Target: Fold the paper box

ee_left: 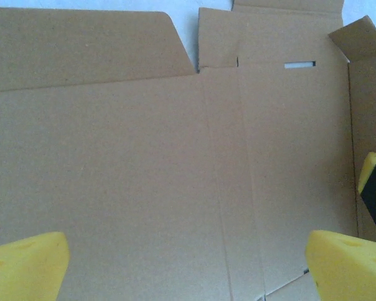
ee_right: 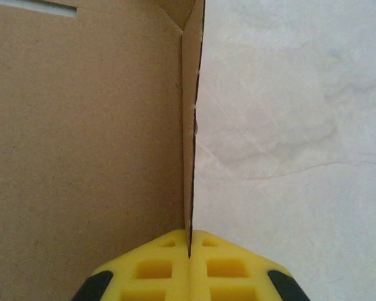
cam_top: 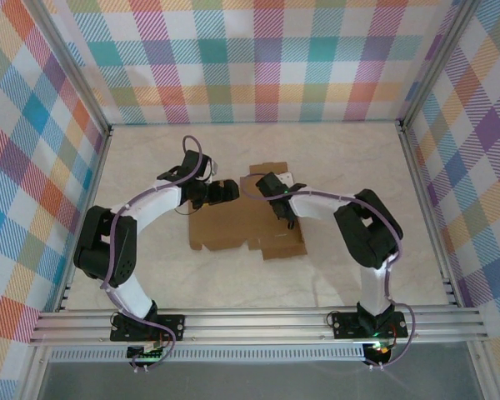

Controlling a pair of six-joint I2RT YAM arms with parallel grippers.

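The paper box [cam_top: 233,229] lies as a flat brown die-cut sheet on the pale table [cam_top: 150,275], roughly midway between the two arms and just beyond them.

The left arm rises from its base on the near-left side of the box, bends sharply at the elbow well left of the sheet, and runs its white forearm up and across toward the box's far-left corner. Its wrist turns so that the left gripper [cam_top: 225,192] points across the sheet's far edge. In the left wrist view this gripper [ee_left: 188,269] stands released, with its yellow fingertips [ee_left: 25,263] spread wide at either side of the bare cardboard and nothing between them. A narrow slot [ee_left: 299,64] shows in the panel ahead of it.

The right arm climbs from its base on the near-right side of the box, folds at the elbow to the right of the sheet, and reaches its forearm leftward over the box's right part. The right gripper [cam_top: 285,218] points down there. In the right wrist view it [ee_right: 189,241] is clenched, its yellow pads pressed together on the edge of a side flap [ee_right: 189,125] that stands upright, with the sheet on one side of it and bare table on the other.
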